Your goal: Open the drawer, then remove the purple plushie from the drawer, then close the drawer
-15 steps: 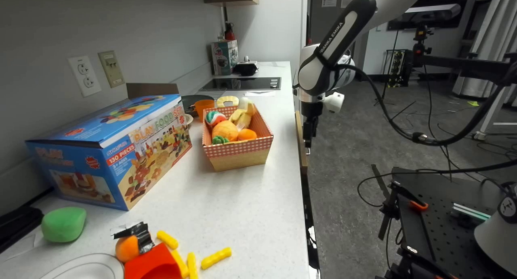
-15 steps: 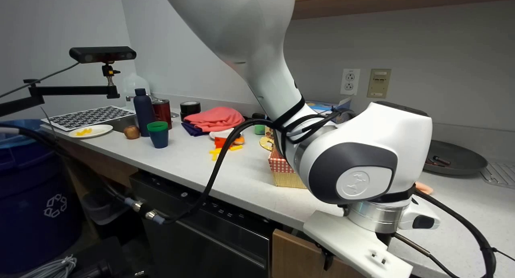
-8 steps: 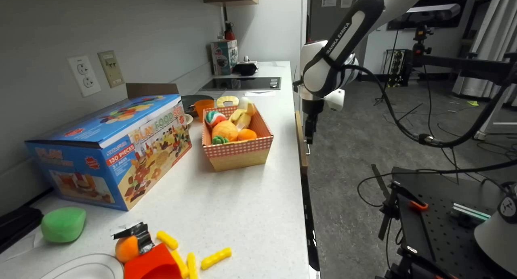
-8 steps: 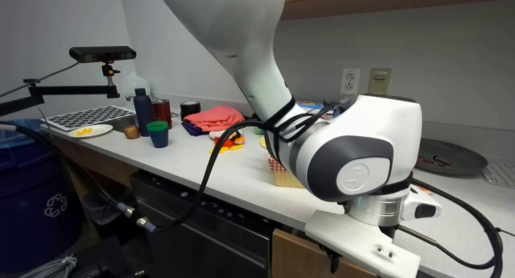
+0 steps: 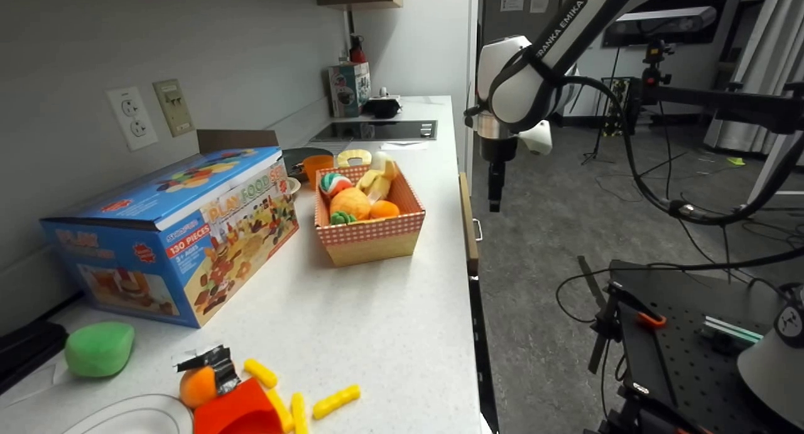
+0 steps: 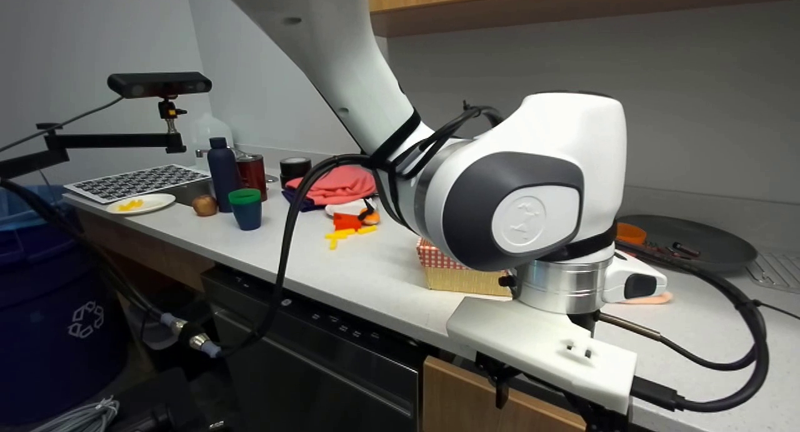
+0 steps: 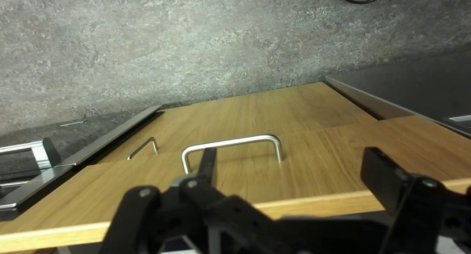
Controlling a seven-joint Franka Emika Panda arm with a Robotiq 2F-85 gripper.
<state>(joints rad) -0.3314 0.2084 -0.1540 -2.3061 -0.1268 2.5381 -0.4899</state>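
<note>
The drawer's tan wooden front (image 5: 468,233) stands slightly out from the counter, a dark gap behind it in an exterior view where the same drawer front (image 6: 472,399) shows. Its metal handle (image 7: 230,141) is free in the wrist view. My gripper (image 7: 290,160) is open, its fingers wide apart with nothing between them; the left finger overlaps the handle in that view. Seen in an exterior view, the gripper (image 5: 495,206) hangs pointing down, above and outside the handle (image 5: 478,230). No purple plushie can be made out; the drawer's inside is mostly hidden.
On the counter (image 5: 377,321) stand a red checked basket (image 5: 370,232) of toy food and a large blue box (image 5: 125,252). Near the front lie a green toy (image 5: 99,349) and yellow toy fries (image 5: 336,401). A black dishwasher (image 6: 312,363) adjoins the drawer.
My arm has risen and drawn outward from the counter, taking the gripper from beside the handle to above it. The jaws have stayed open. The drawer front has not visibly moved.
</note>
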